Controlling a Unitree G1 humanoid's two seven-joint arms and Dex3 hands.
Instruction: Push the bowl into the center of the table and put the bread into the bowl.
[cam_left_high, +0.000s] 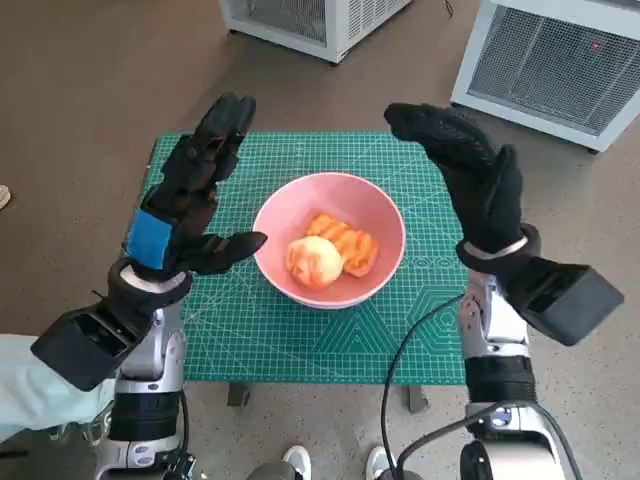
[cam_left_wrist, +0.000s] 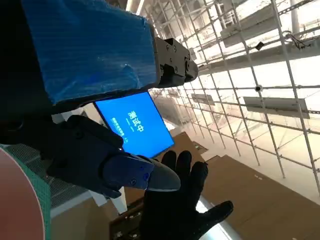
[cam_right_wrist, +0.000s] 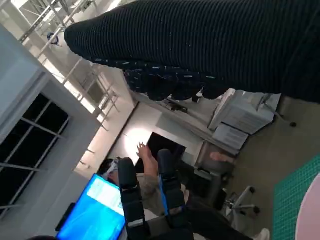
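Desk (cam_left_high: 300, 350), covered by a green gridded cutting mat, occupies the middle of the head view. Two white grilled cabinets stand on the floor beyond it, one (cam_left_high: 310, 20) at 12 o'clock and one (cam_left_high: 550, 65) at 2 o'clock.

Left hand (cam_left_high: 195, 195) is raised at 9 o'clock of the bowl, fingers apart, holding nothing. Right hand (cam_left_high: 470, 170) is raised at 3 o'clock of the bowl, fingers extended, likewise empty. Neither touches the bowl.

Pink bowl (cam_left_high: 375, 215) sits at about the centre of the mat. Inside it lie the bread (cam_left_high: 343, 240), an orange ridged piece, and just beside it at 7 o'clock a pale round roll (cam_left_high: 313, 260); the two appear to touch.

Assessment: both parts of the task look complete, with the bowl centred and bread inside. The step in hand is judged to be withdrawal. To do it well, both hands should lift up and outward, staying spread and well apart from the rim, so that the bowl is not nudged off centre or tipped.

Writing: a blue screen (cam_left_wrist: 135, 125) in the left wrist view carries white characters, too small to read with confidence. A blue screen (cam_right_wrist: 95, 212) also shows in the right wrist view, text illegible. The mat bears printed markings that cannot be read. No brand is visible.
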